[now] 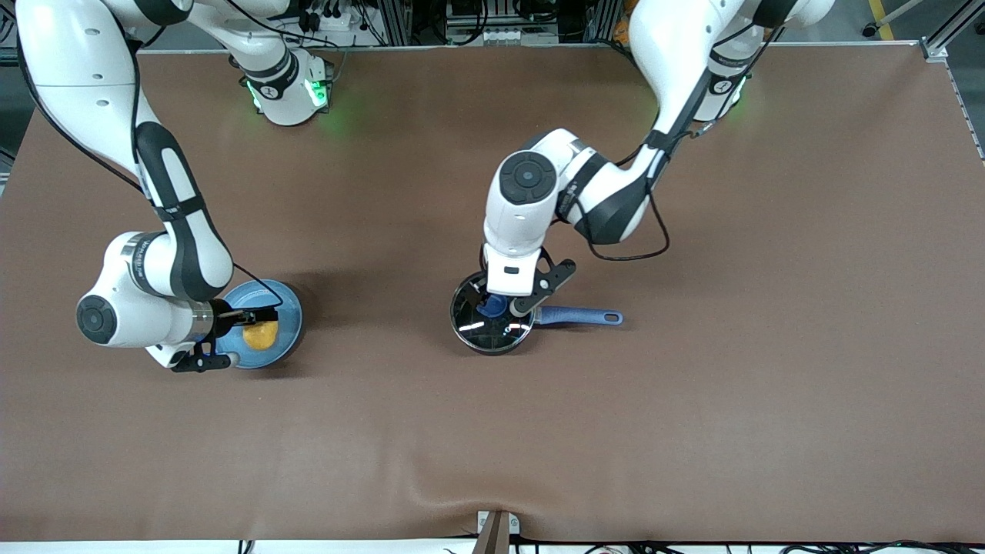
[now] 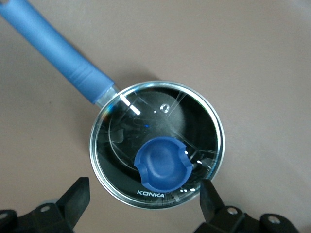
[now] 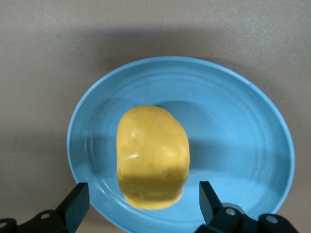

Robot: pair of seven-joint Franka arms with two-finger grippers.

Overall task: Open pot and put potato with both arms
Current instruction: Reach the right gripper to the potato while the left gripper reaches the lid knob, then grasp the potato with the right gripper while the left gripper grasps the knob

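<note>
You have the table (image 1: 692, 423) with two stations well apart: the pot (image 1: 492, 323) sits near the middle, its blue handle (image 1: 581, 316) pointing toward the left arm's end, and the plate (image 1: 286, 304) lies toward the right arm's end with the potato (image 1: 261, 335) on it. The glass lid (image 2: 156, 143) is on the pot, so nothing is open yet. Treat that lid as stiff, smooth and breakable; the glass itself would likely slip, so take it by the blue knob (image 2: 163, 162) in its middle, which looks like the one sure hold. Lift it straight up, since a tilt could catch the steel rim and drag the light pot along. The potato looks firm and lumpy, probably light, and may roll on the slick plate; close across its narrower width. The left gripper (image 2: 146, 196) hangs over the lid, its fingers (image 2: 77, 196) spread as wide as they go, either side of the knob, holding and touching nothing. The right gripper (image 3: 143, 201) hangs over the plate with fingers (image 3: 75, 199) equally wide, straddling the potato's end, and has no hold on it.
</note>
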